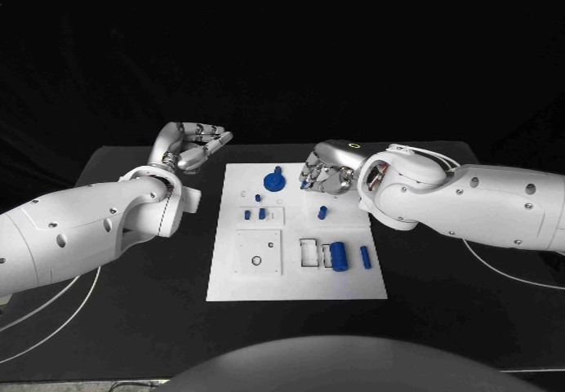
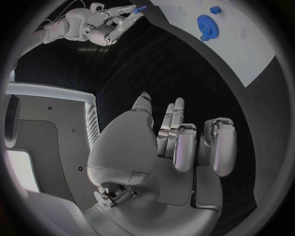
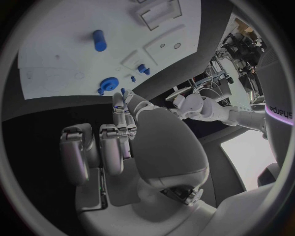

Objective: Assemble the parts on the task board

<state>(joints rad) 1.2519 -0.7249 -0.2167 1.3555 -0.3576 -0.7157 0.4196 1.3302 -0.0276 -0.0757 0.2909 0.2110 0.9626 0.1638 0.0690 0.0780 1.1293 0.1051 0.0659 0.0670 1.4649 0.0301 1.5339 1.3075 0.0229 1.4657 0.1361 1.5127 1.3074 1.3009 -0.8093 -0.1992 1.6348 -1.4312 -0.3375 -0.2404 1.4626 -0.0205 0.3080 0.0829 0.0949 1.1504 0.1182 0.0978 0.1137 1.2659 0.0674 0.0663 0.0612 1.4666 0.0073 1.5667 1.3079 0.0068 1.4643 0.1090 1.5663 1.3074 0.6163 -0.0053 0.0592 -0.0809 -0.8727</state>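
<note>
The white task board lies mid-table. On it are a blue gear, small blue pegs, a short blue piece, a blue cylinder and a thin blue bar. My right hand hovers over the board's far right part, beside the gear, and pinches a small blue part at its fingertips. My left hand is off the board's far left corner, above the black table, fingers loosely bent and holding nothing. The right wrist view shows the board, cylinder and gear.
A raised square plate with a dark ring sits on the board's near left part. A white rectangular frame stands beside the cylinder. The black table spreads on both sides of the board.
</note>
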